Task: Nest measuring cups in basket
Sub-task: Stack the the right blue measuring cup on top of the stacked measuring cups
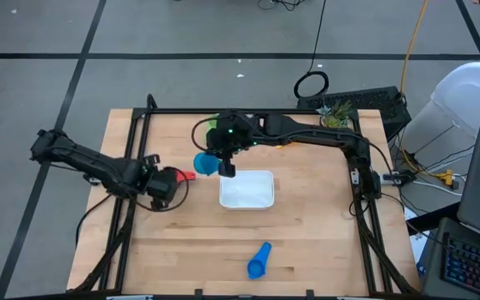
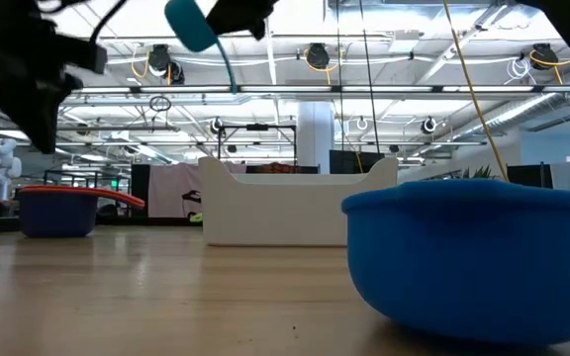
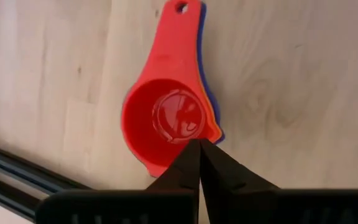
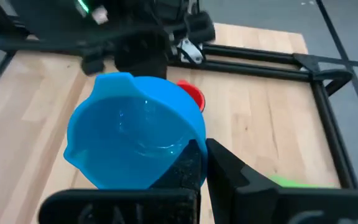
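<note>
A robotics lab or industrial test hall. The low view looks past the wooden table (image 1: 307, 242) into a big open room with exposed ceiling ducts, round hanging cable reels and a white humanoid robot (image 2: 0, 166) at 9 o'clock. From above: a grey taped floor, a yellow cable (image 1: 412, 42) at 1 o'clock, a keyboard (image 1: 471, 262) at 4 o'clock
</note>
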`<state>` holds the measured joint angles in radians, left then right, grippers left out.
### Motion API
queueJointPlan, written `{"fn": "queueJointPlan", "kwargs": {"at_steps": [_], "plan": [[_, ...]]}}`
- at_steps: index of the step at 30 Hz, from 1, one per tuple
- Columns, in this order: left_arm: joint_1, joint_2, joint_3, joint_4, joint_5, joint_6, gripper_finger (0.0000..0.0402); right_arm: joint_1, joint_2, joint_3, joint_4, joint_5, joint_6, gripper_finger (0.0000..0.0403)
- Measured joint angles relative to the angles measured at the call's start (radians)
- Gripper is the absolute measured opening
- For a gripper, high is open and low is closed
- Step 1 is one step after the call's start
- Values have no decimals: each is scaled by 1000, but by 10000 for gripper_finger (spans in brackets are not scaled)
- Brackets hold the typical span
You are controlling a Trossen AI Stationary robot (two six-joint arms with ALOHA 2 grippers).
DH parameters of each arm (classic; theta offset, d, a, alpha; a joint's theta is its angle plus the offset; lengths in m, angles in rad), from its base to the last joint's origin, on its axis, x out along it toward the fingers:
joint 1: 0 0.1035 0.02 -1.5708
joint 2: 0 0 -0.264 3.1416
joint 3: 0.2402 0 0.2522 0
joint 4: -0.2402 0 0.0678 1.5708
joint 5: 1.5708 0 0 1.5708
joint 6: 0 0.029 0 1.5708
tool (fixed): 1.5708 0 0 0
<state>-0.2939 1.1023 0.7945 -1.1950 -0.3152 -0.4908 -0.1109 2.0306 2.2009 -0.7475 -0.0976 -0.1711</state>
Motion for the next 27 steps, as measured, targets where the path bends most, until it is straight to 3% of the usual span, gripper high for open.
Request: {"fn": "queueJointPlan", "kwargs": {"at_steps": [13, 22, 27], "plan": [[46, 9, -70, 223, 27, -68, 6, 24, -65, 0, -122, 55, -13, 0], [89, 84, -74, 207, 37, -91, 9, 53, -97, 0, -192, 101, -17, 0], [104, 108, -75, 204, 93, -77, 10, 55, -104, 0, -208, 103, -17, 0]]}}
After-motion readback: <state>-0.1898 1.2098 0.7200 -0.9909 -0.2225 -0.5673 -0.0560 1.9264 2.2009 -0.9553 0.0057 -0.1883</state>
